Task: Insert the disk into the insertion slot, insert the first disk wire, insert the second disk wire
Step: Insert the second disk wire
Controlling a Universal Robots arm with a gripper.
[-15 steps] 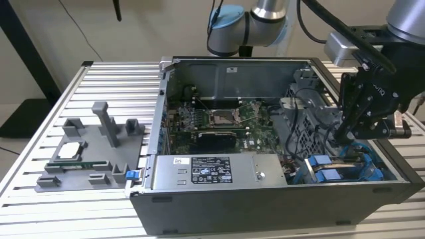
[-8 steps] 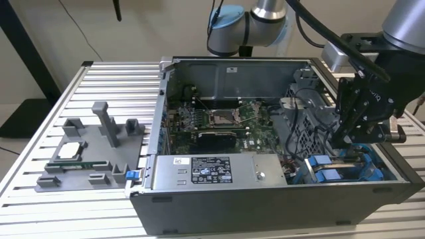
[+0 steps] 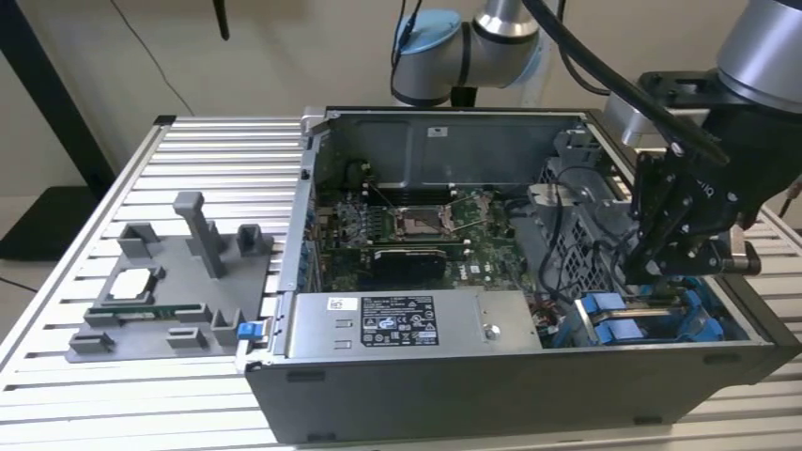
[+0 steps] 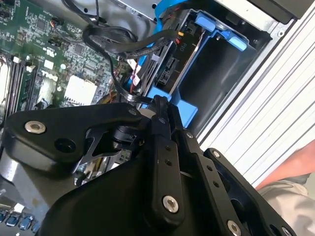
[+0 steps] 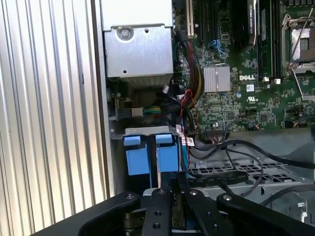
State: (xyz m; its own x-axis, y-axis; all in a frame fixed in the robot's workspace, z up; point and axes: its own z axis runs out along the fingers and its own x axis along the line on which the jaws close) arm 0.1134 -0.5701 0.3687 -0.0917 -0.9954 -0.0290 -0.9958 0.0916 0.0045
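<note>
The gripper (image 3: 683,268) hangs low in the open computer case (image 3: 501,376), at the drive bay on the exterior view's right. Its jaws stand nearly closed; whether they pinch anything I cannot tell. The disk (image 4: 172,69) sits in its blue carrier inside the slot (image 4: 211,78), black cables (image 4: 113,42) looping beside it. A slight sideways drift could snag those cables or bend a connector.
</note>
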